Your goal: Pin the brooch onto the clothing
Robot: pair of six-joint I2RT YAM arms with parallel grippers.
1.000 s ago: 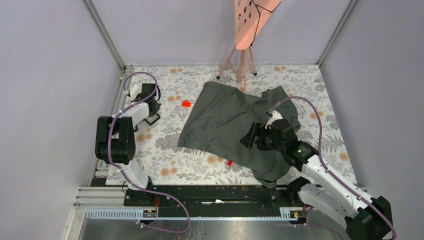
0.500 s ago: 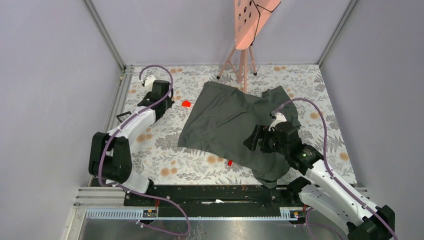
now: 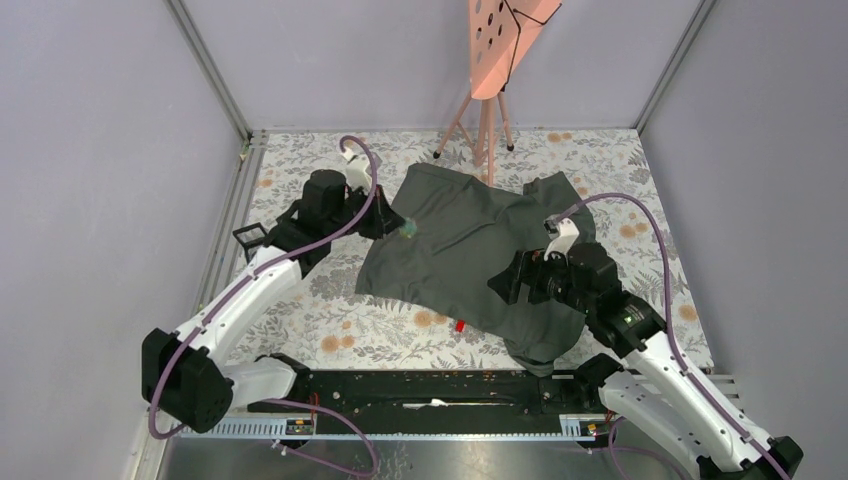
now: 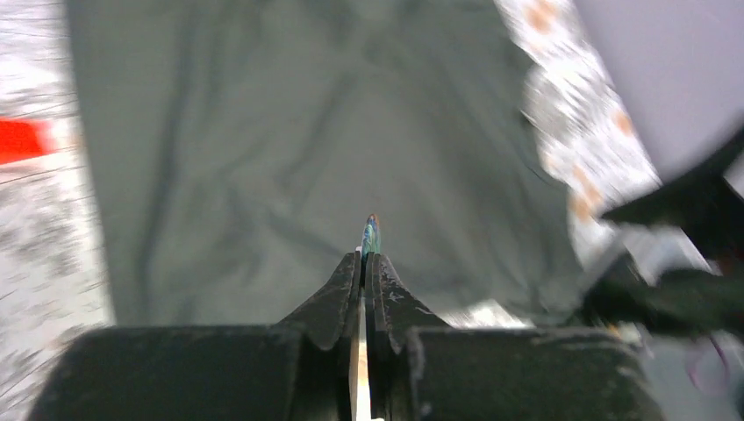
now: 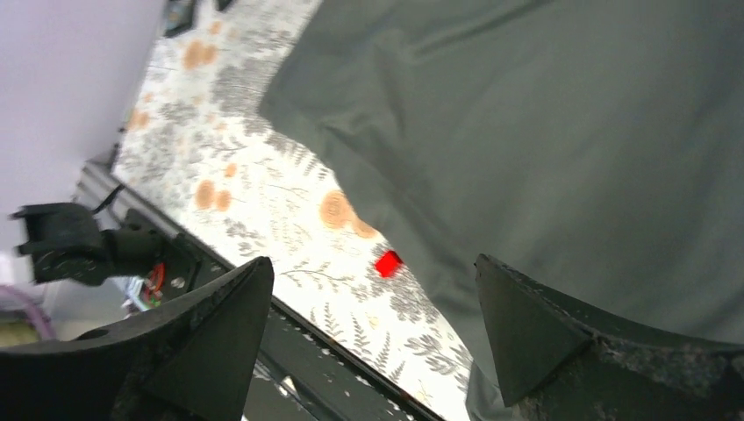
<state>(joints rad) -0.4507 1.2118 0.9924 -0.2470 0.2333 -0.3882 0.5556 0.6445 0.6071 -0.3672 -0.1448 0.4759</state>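
The dark grey T-shirt [image 3: 460, 250] lies spread on the floral table; it also fills the left wrist view [image 4: 307, 149] and the right wrist view [image 5: 561, 132]. My left gripper [image 3: 402, 229] hovers over the shirt's left part, shut on the brooch [image 4: 370, 235], a small blue-green piece that pokes out between the fingertips and shows as a teal speck [image 3: 408, 231] in the top view. My right gripper [image 3: 503, 280] is open and empty over the shirt's near edge, its fingers [image 5: 535, 320] wide apart.
A red marker [image 3: 460, 325] lies by the shirt's near hem and shows in the right wrist view [image 5: 387, 263]. Another red marker [image 4: 22, 140] lies left of the shirt. A pink perforated board on a tripod [image 3: 495, 60] stands at the back. The black rail [image 3: 430, 390] runs along the near edge.
My left arm has swung from the table's left side to the right, carrying the brooch over the shirt's left part. My right gripper has shifted only slightly.
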